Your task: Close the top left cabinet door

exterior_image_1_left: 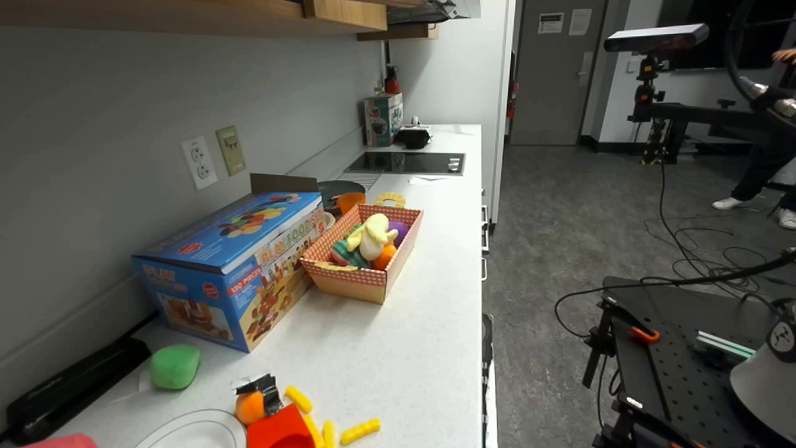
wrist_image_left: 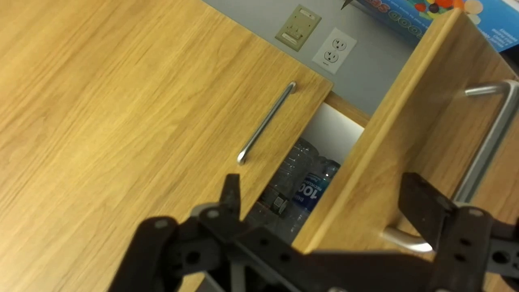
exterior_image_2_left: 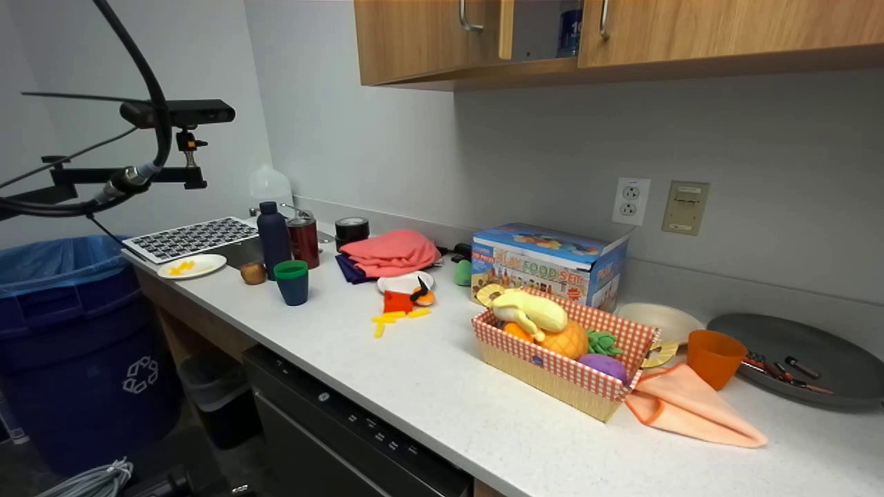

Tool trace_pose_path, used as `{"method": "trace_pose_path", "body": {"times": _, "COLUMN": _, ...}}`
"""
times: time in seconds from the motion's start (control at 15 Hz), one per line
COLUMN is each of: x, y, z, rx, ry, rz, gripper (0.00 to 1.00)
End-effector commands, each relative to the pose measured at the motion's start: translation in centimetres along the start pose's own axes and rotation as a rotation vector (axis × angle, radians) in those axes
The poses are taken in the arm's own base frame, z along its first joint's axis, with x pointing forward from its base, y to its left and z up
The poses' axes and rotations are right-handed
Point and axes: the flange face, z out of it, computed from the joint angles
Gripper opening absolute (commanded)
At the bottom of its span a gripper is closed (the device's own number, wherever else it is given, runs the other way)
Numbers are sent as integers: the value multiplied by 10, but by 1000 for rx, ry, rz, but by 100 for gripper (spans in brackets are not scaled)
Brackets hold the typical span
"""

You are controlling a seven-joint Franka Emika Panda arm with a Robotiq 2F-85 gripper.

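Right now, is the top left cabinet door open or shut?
Open, partway: the wrist view shows a gap beside the cabinet door, with bottles visible inside.

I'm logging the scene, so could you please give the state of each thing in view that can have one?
Left cabinet door, partly open
Neighbouring cabinet door, closed
Gripper, jaws open
Play food box, end flap raised
Basket, filled with toy food
Dark blue bottle, upright, capped
Orange cup, upright
Recycling bin, open, lined
Dishwasher, apparently shut
Grey room door, apparently closed

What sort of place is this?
Likely a kitchenette, going by the cooktop and wall cabinets; the mounted camera hints at a lab.
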Motion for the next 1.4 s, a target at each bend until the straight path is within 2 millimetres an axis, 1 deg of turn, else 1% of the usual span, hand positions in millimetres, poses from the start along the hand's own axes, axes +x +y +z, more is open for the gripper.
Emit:
{"method": "trace_pose_path", "body": {"times": 0.0, "x": 27, "y": -2, "z": 10, "rx": 38, "ry": 58, "rz": 19, "gripper": 100}}
{"method": "trace_pose_path", "body": {"times": 0.33, "x": 35, "y": 5, "z": 30, "rx": 71, "ry": 57, "rz": 74, "gripper": 100}}
{"method": "trace_pose_path", "body": {"times": 0.47, "x": 40, "y": 9, "z": 35, "rx": 78, "ry": 62, "rz": 85, "gripper": 100}}
{"method": "trace_pose_path", "body": {"times": 0.6, "x": 43, "y": 13, "z": 34, "rx": 90, "ry": 81, "rz": 101, "gripper": 100}}
{"method": "trace_pose_path", "body": {"times": 0.73, "x": 45, "y": 15, "z": 28, "rx": 100, "ry": 96, "rz": 106, "gripper": 100}}
{"method": "trace_pose_path", "body": {"times": 0.93, "x": 42, "y": 14, "z": 13, "rx": 94, "ry": 102, "rz": 58, "gripper": 100}}
{"method": "trace_pose_path", "body": {"times": 1.07, "x": 41, "y": 13, "z": 1, "rx": 87, "ry": 98, "rz": 3, "gripper": 100}}
{"method": "trace_pose_path", "body": {"times": 1.2, "x": 37, "y": 12, "z": -12, "rx": 141, "ry": 121, "rz": 5, "gripper": 100}}
{"method": "trace_pose_path", "body": {"times": 1.33, "x": 31, "y": 14, "z": -31, "rx": 185, "ry": 143, "rz": -8, "gripper": 100}}
